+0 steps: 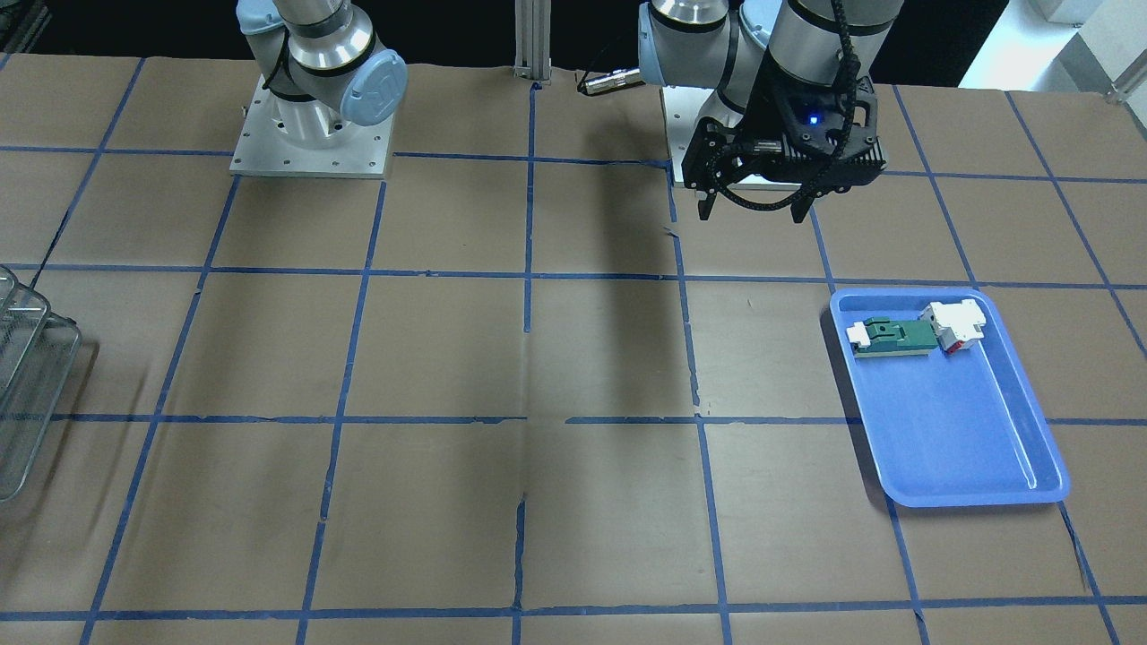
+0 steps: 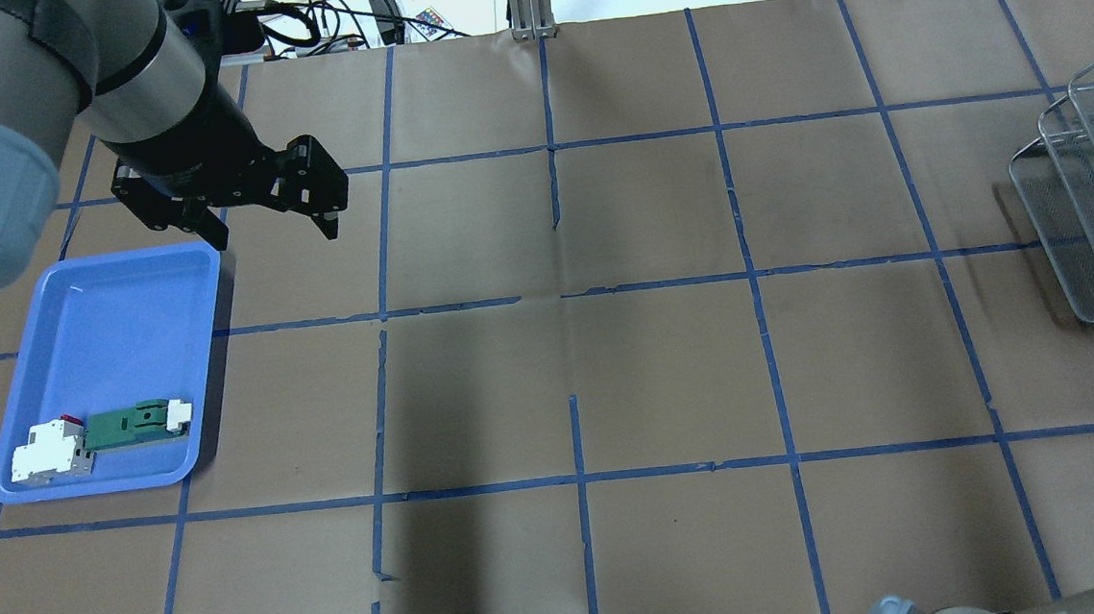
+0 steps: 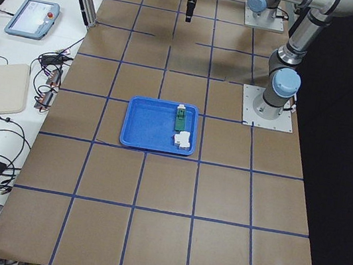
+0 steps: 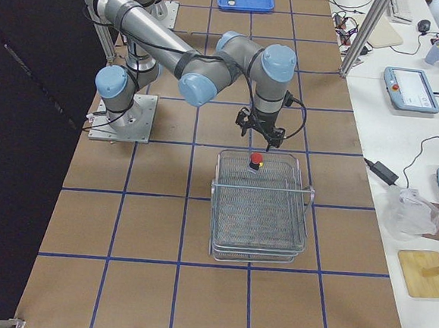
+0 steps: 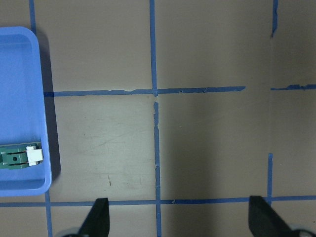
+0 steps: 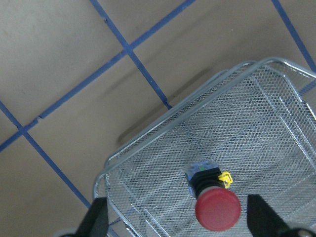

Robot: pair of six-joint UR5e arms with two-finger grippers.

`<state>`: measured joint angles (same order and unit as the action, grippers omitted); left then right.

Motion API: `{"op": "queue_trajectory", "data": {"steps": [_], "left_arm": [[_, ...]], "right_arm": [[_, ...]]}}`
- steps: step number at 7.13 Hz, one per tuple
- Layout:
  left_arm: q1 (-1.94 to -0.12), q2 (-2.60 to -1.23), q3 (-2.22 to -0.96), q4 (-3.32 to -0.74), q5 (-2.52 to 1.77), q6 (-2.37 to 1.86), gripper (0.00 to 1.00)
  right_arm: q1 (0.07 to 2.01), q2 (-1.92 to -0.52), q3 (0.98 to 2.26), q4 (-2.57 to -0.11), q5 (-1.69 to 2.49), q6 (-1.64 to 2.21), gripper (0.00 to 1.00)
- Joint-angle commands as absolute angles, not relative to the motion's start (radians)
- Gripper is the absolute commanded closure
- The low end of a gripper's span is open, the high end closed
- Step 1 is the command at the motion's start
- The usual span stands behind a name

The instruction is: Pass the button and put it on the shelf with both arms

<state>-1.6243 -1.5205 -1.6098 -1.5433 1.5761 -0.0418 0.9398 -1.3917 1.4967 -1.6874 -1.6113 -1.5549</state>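
Observation:
The button (image 6: 217, 207), a red cap on a black body, lies on the mesh of the top tier of the wire shelf (image 6: 256, 123). It also shows in the exterior right view (image 4: 256, 160) at the shelf's (image 4: 261, 213) far end. My right gripper (image 6: 180, 220) is open well above the button, with neither finger touching it. It also shows in the exterior right view (image 4: 258, 140). My left gripper (image 2: 272, 232) is open and empty. It hangs above the table beside the blue tray's (image 2: 114, 308) far corner, and also shows in the front view (image 1: 757, 213).
The blue tray (image 1: 950, 430) holds a green-and-white flat part (image 1: 887, 336) and a white-and-red block (image 1: 957, 324) at one end. The shelf's edge shows at the overhead view's right (image 2: 1089, 211) and the front view's left (image 1: 27, 385). Blue tape lines grid the brown table.

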Motion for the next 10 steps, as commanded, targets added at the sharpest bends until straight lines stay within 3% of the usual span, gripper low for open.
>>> {"op": "queue_trajectory", "data": {"steps": [1,4,6,10], "left_arm": [[-1.621,-1.523,-1.608,-1.545,1.575,-0.043,0.0],[-1.609,-1.557,-1.56,-1.56,1.568,-0.043,0.0],[-1.609,-1.575,-1.526,-1.603,1.545,-0.038,0.0],[-1.612,-1.572,-1.529,-1.601,1.545,-0.037,0.0]], "right_arm": [[1.076,-1.469,1.508,-1.602,-1.614,-1.282,0.0],[1.373,-1.597,1.59,-1.554,-1.614,-0.694,0.0],[1.594,-1.597,1.585,-1.568,-1.606,-0.306,0.0],[1.617,-1.557,1.56,-1.578,-1.585,-0.031,0.0]]}}
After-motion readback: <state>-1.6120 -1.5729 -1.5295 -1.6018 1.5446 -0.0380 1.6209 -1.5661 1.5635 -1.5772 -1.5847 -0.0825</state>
